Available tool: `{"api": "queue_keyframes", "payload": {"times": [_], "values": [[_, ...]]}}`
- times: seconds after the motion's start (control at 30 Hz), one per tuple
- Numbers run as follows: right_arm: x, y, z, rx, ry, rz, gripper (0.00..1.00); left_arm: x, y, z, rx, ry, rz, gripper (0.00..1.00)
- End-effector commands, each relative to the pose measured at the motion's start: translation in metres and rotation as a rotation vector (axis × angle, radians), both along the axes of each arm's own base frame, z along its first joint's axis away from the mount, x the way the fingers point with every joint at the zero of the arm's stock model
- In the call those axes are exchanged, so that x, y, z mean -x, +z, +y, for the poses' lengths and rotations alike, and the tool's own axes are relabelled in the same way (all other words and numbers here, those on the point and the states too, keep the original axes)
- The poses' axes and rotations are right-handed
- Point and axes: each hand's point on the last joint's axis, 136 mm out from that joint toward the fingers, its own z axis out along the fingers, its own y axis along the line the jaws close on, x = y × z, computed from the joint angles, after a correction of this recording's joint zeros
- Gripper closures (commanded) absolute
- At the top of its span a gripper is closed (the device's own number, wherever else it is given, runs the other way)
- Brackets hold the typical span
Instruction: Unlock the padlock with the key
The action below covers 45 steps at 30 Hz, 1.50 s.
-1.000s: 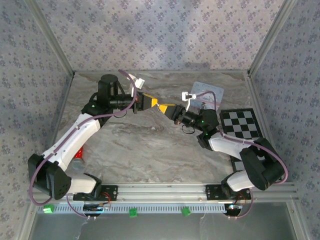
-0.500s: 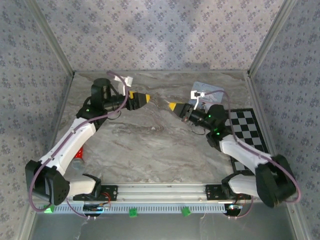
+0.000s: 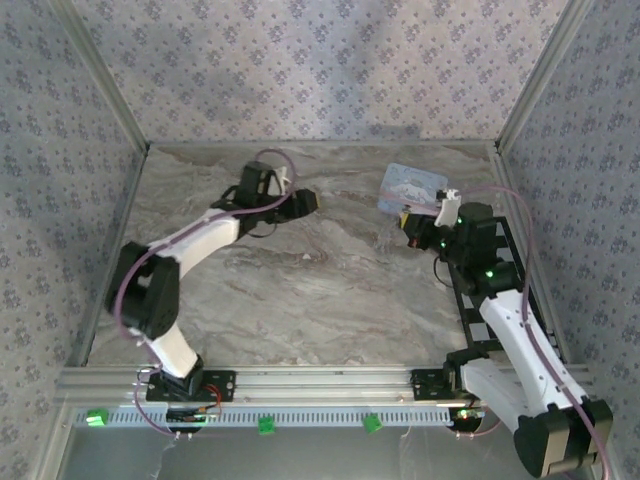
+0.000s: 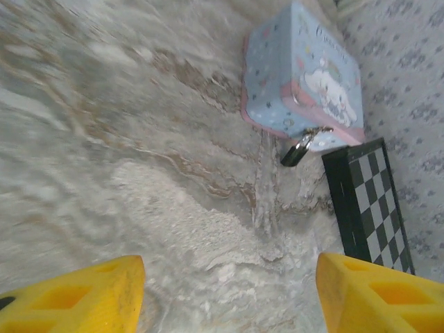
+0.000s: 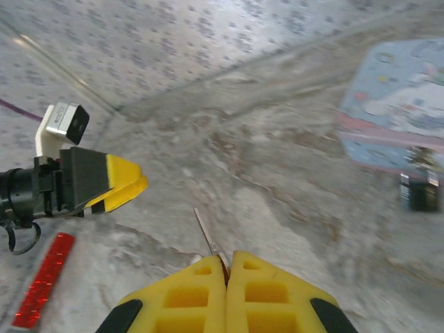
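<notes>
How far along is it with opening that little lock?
Done: the key is picked up, pinched in the shut right gripper. In hand: that gripper holds the key well short of the padlock, which hangs at the edge of the blue tin; the left gripper is open and empty. To do: probably steadying the padlock, then inserting the key and turning it.
</notes>
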Motion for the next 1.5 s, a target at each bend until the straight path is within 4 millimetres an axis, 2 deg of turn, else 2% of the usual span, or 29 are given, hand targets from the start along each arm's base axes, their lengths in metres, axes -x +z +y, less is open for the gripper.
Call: {"api": "queue_keyframes", "payload": {"times": [0.0,0.1,0.23,0.37,0.53,0.7,0.73,0.97,1.2,1.47], "values": [[0.018,-0.007,-0.026,0.094,-0.078,0.025,1.00,-0.012,0.024,-0.057,0.072,-0.067,-0.107,0.33],[0.027,0.002,-0.040,0.107,-0.132,-0.006,1.00,-0.013,0.009,-0.101,0.078,-0.120,-0.127,0.33],[0.040,0.009,-0.054,0.131,-0.185,-0.060,1.00,-0.017,-0.021,-0.150,0.089,-0.141,-0.120,0.34],[0.053,0.013,-0.067,0.169,-0.230,-0.097,1.00,-0.023,-0.050,-0.183,0.078,-0.139,-0.085,0.36],[0.065,0.017,-0.071,0.185,-0.246,-0.130,1.00,-0.026,-0.070,-0.215,0.068,-0.147,-0.094,0.38],[0.070,0.016,-0.071,0.203,-0.246,-0.152,1.00,-0.033,-0.092,-0.229,0.044,-0.125,-0.067,0.40],[0.071,0.017,-0.072,0.205,-0.250,-0.155,1.00,-0.036,-0.088,-0.233,0.055,-0.127,-0.078,0.41],[0.080,0.033,-0.062,0.173,-0.207,-0.219,1.00,-0.045,-0.100,-0.251,0.050,-0.151,-0.092,0.47],[0.087,0.038,-0.064,0.175,-0.218,-0.254,1.00,-0.042,-0.119,-0.259,0.003,-0.149,-0.066,0.49],[0.089,0.037,-0.064,0.172,-0.219,-0.255,1.00,-0.036,-0.126,-0.266,-0.017,-0.151,-0.054,0.61]]}}
